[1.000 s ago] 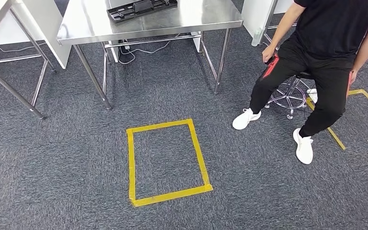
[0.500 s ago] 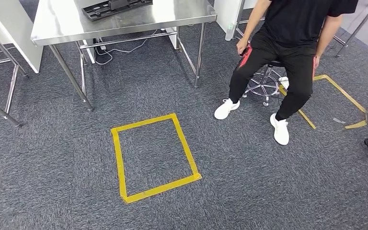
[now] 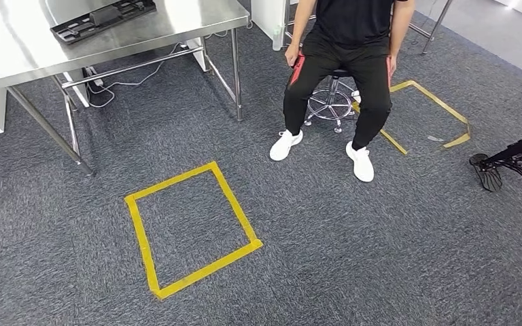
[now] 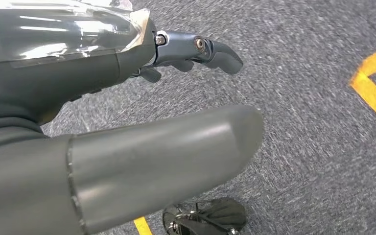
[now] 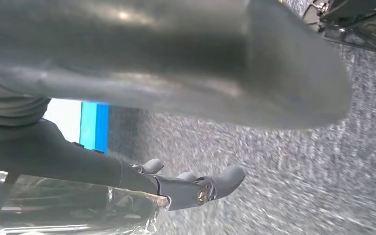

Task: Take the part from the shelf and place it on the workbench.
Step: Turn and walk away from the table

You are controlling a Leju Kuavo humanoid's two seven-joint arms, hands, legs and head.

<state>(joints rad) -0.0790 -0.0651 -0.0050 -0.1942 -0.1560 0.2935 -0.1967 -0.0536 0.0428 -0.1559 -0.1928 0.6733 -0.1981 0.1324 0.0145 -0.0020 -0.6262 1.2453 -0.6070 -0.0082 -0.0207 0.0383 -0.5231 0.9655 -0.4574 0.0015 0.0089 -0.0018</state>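
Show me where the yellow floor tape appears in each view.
Head view: the yellow floor tape forms a square left of centre.
Left wrist view: a strip on the carpet, beyond the left hand.
Right wrist view: not in it.
Shared landmark: the grey carpet.

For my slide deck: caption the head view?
Seated person beside a steel workbench bearing a black tray; yellow tape rectangle on carpet.

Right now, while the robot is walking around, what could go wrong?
It could bump the seated person, whose white shoes stick out onto the carpet. It might also catch a leg of the steel workbench, where a black tray lies. Both wrist views are blurry, so placing a hand exactly would be hard.
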